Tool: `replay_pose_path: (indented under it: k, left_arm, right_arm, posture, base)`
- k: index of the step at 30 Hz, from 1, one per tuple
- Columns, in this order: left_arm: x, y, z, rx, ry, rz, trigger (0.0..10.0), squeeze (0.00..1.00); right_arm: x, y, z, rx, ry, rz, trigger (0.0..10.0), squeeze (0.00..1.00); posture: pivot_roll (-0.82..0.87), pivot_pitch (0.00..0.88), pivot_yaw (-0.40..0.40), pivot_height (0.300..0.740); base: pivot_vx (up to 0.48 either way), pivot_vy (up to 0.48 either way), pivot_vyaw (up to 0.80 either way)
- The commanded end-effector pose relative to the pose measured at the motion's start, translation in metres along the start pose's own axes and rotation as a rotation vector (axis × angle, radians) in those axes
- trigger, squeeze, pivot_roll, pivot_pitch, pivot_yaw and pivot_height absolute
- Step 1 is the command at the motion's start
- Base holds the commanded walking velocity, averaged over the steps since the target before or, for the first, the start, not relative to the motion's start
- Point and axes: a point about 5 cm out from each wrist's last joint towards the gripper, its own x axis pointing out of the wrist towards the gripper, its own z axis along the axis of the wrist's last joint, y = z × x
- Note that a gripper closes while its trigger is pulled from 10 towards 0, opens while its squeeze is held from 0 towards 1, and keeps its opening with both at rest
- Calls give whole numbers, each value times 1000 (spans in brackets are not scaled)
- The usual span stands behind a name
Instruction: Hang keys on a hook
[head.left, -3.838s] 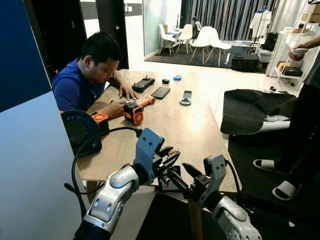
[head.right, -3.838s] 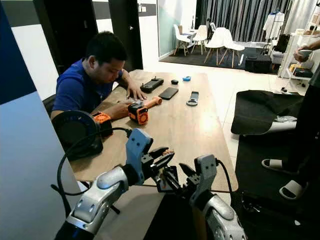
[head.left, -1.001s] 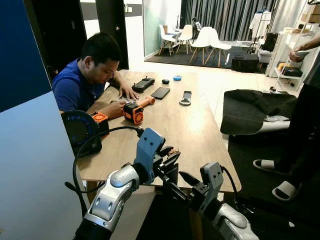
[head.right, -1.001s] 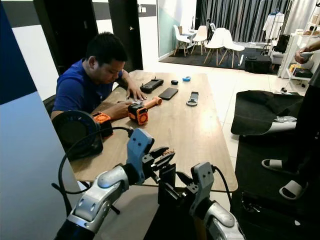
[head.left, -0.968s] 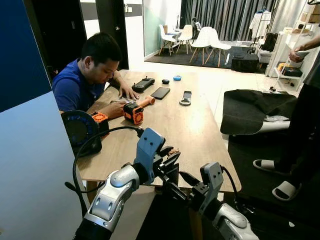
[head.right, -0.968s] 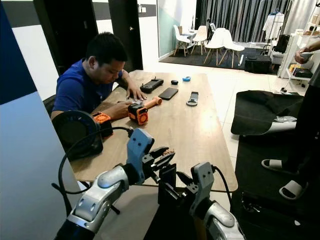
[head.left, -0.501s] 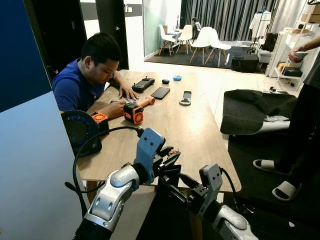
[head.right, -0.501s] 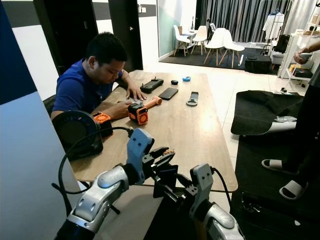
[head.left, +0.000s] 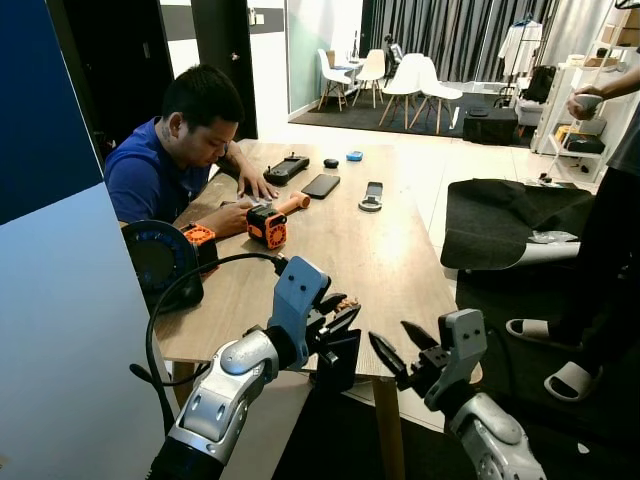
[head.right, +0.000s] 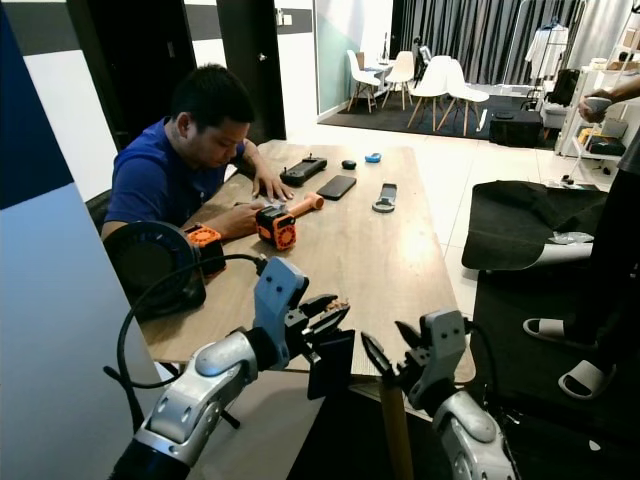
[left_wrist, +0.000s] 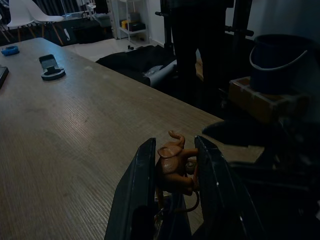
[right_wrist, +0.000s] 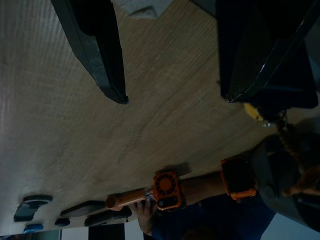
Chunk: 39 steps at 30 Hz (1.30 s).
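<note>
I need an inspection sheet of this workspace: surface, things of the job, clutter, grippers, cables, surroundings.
Surface: wooden table, robot at its near end.
Job's things: keys with a brown animal charm, clamped in the left gripper; a dark flat piece hangs under it. Hook: nothing seen.
Clutter: orange tool, phone, black controller, blue disc.
Grippers: left shut on the keys; right gripper open, holding nothing.
Cables: black cable looping to the left arm.
Surroundings: seated person, white chairs, standing person's sandalled feet.

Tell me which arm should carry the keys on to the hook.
The left. The left gripper already clamps the keys' brown charm between its fingers, while the right gripper hangs open and empty beside it.
</note>
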Motion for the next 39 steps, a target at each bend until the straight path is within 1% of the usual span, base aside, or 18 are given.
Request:
replay_pose_path:
  k: [1,5,7,9,10,11,12,16,17,18,19,20,22,34,39]
  left_arm:
    - [2,2,2,20,-4,0,10000,0]
    - [1,6,2,28,1,21,10000,0]
    - [-1,13,2,36,6,40,10000,0]
    - [-3,16,3,35,4,34,10000,0]
    - [-5,17,4,26,4,10,10000,0]
    - [-5,17,4,26,4,10,10000,0]
    - [-8,17,4,28,10,-28,10000,0]
    - [-8,17,4,28,10,-28,10000,0]
    - [-16,11,-1,31,56,-144,10000,0]
    - [-16,11,-1,31,56,-144,10000,0]
    - [-20,8,-4,30,79,-191,10000,0]
    - [-20,8,-4,30,79,-191,10000,0]
    - [-25,5,-8,29,109,-237,10000,0]
    - [-30,7,-10,33,133,-272,10000,0]
    - [-32,8,-9,34,139,-275,10000,0]
  right_arm:
    - [-1,-5,-1,-1,-2,-16,10000,0]
    - [1,-7,3,-9,-15,-22,10000,0]
    - [3,-7,6,-5,-27,-16,10000,0]
    - [4,-6,7,-3,-31,-10,10000,0]
    - [5,-4,6,0,-33,-4,10000,0]
    - [5,-4,6,0,-33,-4,10000,0]
    - [5,-3,6,3,-34,2,10000,0]
    - [5,-3,6,3,-34,2,10000,0]
    - [5,3,4,15,-38,23,10000,0]
    - [5,3,4,15,-38,23,10000,0]
    - [6,4,4,19,-41,31,10000,0]
    - [6,4,4,19,-41,31,10000,0]
    - [6,6,4,23,-46,39,10000,0]
    - [7,7,4,28,-50,50,10000,0]
    - [8,6,2,29,-32,55,10000,0]
  posture:
    - [47,47,26,740]
    - [48,46,24,740]
    - [49,44,24,740]
    - [49,44,24,740]
    - [47,41,24,740]
    - [47,41,24,740]
    - [47,41,24,740]
    - [47,41,24,740]
    - [48,37,27,740]
    - [48,37,27,740]
    - [48,37,27,740]
    - [48,37,27,740]
    - [47,35,27,740]
    - [49,38,23,740]
    - [52,40,20,740]
  base:
    - [0,0,0]
    - [0,0,0]
    - [0,0,0]
    - [0,0,0]
    - [0,0,0]
    - [0,0,0]
    - [0,0,0]
    - [0,0,0]
    - [0,0,0]
    - [0,0,0]
    - [0,0,0]
    - [0,0,0]
    - [0,0,0]
    - [0,0,0]
    - [0,0,0]
